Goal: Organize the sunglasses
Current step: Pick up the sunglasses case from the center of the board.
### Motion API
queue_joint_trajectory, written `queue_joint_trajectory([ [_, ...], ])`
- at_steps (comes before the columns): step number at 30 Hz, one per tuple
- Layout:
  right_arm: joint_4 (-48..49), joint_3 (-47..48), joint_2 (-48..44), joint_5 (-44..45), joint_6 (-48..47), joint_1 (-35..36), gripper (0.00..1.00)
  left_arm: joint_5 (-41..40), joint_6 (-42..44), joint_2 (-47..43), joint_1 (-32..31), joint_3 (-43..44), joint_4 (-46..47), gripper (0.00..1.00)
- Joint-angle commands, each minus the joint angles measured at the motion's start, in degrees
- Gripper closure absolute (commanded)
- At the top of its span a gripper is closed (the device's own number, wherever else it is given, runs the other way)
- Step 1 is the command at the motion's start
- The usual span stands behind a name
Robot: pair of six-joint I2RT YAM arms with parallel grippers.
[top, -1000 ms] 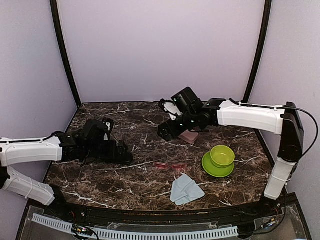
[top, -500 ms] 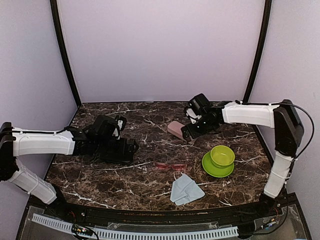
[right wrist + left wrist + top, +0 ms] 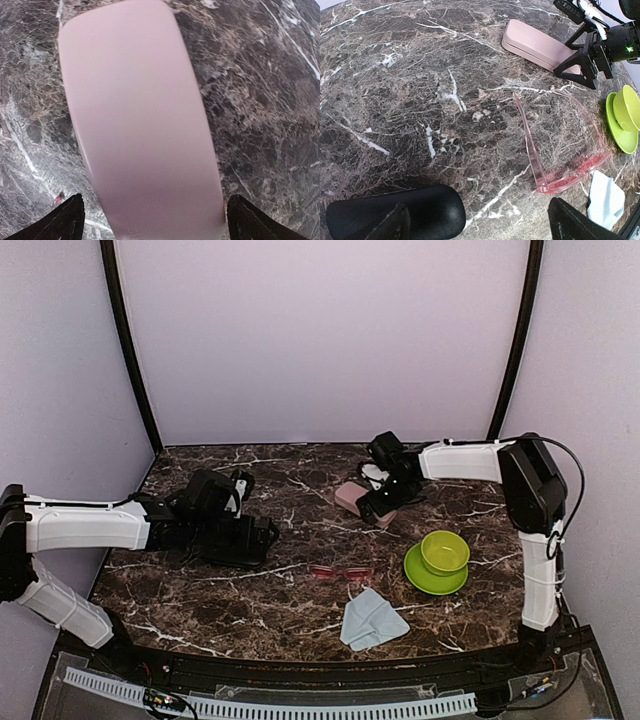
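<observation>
Nearest to my bases, a light blue folded cloth lies on the dark marble tabletop. Just beyond it rest the pink sunglasses. Their frame and lenses are translucent red-pink, so the white veins of the marble show through them. Both temple arms are unfolded and run away from the front toward the far side of the table. The pair sits flat near the middle of the table, between my two arms, touched by neither gripper.

To their right stands a lime green cup on a matching saucer.

Farther back on the left, my left gripper hangs low with its jaws spread wide, holding nothing. A black hard case lies right by one finger; I cannot tell whether they touch.

Farthest back, my right gripper also has its jaws wide apart, one finger on either side of the near end of a pink hard case, which lies flat on the marble.
</observation>
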Motion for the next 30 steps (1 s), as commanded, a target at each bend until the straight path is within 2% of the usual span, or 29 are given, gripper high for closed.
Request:
queue_joint_trajectory([
  [1, -0.2, 2.9, 2.7, -6.2, -3.3, -1.9, 0.02, 0.5, 0.6, -1.1, 0.3, -0.6, 0.9, 0.01],
  [8, -0.1, 4.4, 3.9, -8.0, -5.8, -3.0, 0.11, 0.5, 0.3, -1.4, 0.3, -1.0, 1.2, 0.01],
  [15, 0.0, 5.0, 2.8, -7.4, -6.0, -3.0, 0.37, 1.5, 0.0, -1.5, 0.3, -1.3, 2.2, 0.01],
  [22, 4.8, 0.8, -7.7, -12.7, -2.4, -3.0, 0.56, 4.2, -0.5, -2.0, 0.4, -1.6, 7.4, 0.01],
  [26, 7.8, -2.8, -15.0, -19.4, 2.0, -2.8, 0.62, 8.6, -1.7, 0.1, 1.1, -0.5, 11.5, 0.04],
  [30, 9.9, -7.3, -22.0, -25.2, 5.9, -1.6, 0.65, 13.5, -2.5, 0.1, 1.3, -2.7, 21.3, 0.06],
])
